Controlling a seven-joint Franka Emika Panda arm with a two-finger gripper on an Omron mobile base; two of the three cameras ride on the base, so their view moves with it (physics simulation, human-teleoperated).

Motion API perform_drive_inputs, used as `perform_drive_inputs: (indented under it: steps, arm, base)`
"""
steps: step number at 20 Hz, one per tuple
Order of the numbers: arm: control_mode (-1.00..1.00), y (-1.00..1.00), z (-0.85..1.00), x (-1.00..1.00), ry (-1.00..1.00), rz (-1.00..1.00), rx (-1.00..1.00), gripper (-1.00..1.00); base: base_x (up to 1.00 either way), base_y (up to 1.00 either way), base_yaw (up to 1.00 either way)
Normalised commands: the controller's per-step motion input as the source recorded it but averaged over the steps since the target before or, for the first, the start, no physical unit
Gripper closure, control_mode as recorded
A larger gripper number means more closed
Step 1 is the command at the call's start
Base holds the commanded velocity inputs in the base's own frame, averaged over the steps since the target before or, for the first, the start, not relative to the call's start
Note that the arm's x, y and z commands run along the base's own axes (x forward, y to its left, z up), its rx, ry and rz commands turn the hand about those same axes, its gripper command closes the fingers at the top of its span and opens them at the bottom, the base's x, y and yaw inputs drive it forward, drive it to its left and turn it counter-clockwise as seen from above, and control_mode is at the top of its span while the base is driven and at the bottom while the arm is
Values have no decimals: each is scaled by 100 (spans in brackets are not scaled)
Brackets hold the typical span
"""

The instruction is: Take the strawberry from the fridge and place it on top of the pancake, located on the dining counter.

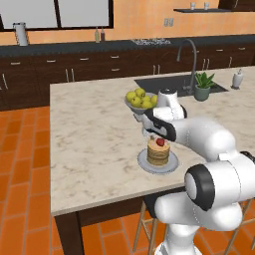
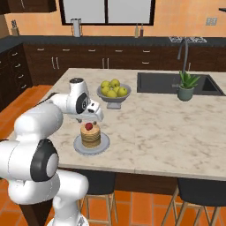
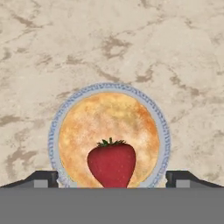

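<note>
The strawberry [image 1: 160,142] [image 2: 88,126] [image 3: 112,164] rests on top of the pancake [image 1: 158,155] [image 2: 90,137] [image 3: 109,122], a short golden stack on a blue-rimmed plate [image 1: 172,166] [image 2: 78,148] [image 3: 54,131]. The plate stands near the front edge of the dining counter [image 1: 89,144] [image 2: 167,128] [image 3: 131,43]. My gripper [image 1: 158,135] [image 2: 89,121] [image 3: 112,179] hovers just above the fruit, pointing down. It is open, with its dark fingertips [image 3: 43,178] spread wide to either side of the strawberry and not touching it. The fridge is out of view.
A grey bowl of yellow-green fruit [image 1: 141,101] [image 2: 113,91] stands just behind the plate. Farther along the island are a sink [image 1: 169,84] [image 2: 172,82] with a tall faucet, a potted plant [image 1: 203,85] [image 2: 186,86] and a soap bottle [image 1: 238,78]. Stools [image 2: 194,194] tuck under the front edge.
</note>
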Motion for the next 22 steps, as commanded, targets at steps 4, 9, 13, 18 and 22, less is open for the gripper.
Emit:
perform_drive_inputs:
  steps: [4, 9, 13, 18, 22]
  arm:
    - [-100, 22, 70, -91, -22, 0, -2, -100]
    - [-100, 50, 50, -100, -21, 0, -5, -100]
    - [-100, 67, 26, -100, -18, 0, -3, -100]
    - [-100, 97, 17, -100, -8, 2, -22, -100]
    - [-100, 100, 8, -56, 12, 12, -42, -100]
  base:
    - [0, 0, 0]
    - [0, 0, 0]
    - [0, 0, 0]
    - [0, 0, 0]
    - [0, 0, 0]
